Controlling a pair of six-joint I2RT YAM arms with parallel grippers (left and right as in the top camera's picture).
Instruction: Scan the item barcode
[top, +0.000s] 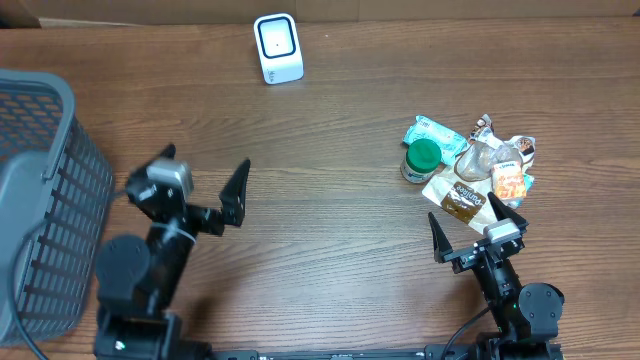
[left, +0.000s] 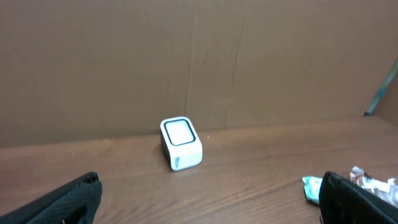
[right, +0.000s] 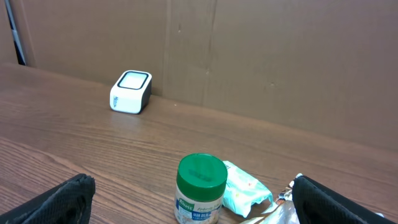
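Table: basket overhead only, scanner all cams

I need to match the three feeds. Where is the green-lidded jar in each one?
Overhead: the green-lidded jar is at centre right, on the left edge of the pile of packets.
Left wrist: not in it.
Right wrist: bottom centre, standing upright.
Shared landmark: the white scanner, visible in all three views.
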